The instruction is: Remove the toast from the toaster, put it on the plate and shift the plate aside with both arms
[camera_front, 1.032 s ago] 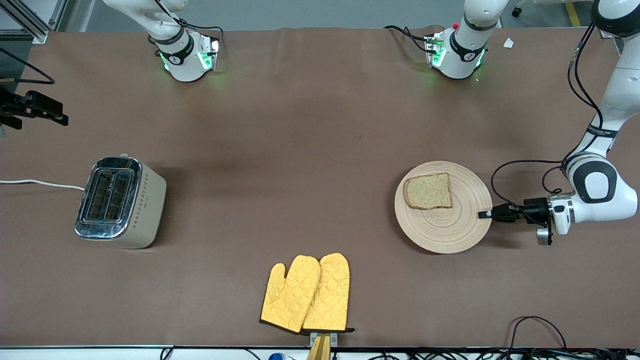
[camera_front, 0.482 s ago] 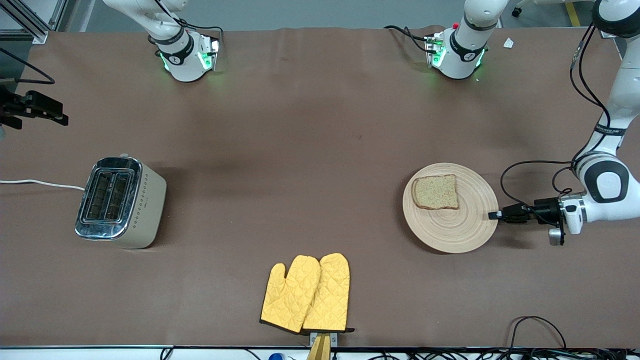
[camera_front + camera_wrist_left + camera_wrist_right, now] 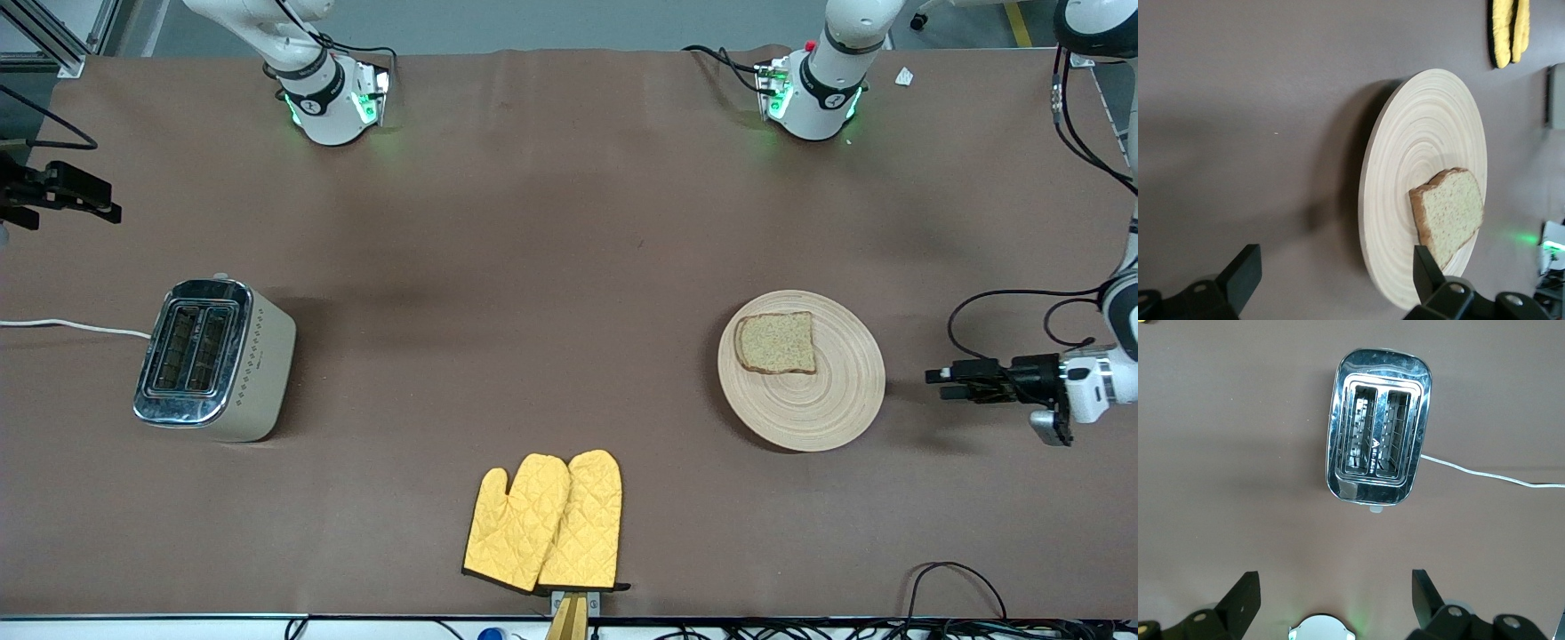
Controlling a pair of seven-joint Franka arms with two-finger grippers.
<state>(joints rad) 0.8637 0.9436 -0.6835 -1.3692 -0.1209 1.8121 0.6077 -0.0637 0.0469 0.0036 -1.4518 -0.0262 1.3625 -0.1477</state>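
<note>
No readable writing. Left tool (image 3: 935, 383) open, empty, beside plate (image 3: 831, 413), not touching. Toast (image 3: 776, 343) on plate. Right tool (image 3: 1331, 603) open, empty, above toaster (image 3: 1379, 453).

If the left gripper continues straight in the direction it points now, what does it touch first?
Most likely the rim of the plate: the open left gripper points at it across bare table, low beside it. Its exact height is unclear. The toast lies farther in.

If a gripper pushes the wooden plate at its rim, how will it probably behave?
The plate looks rigid and flat, so it would probably slide rather than tip. The toast lies loose on it and might shift. The open left gripper waits apart.
</note>
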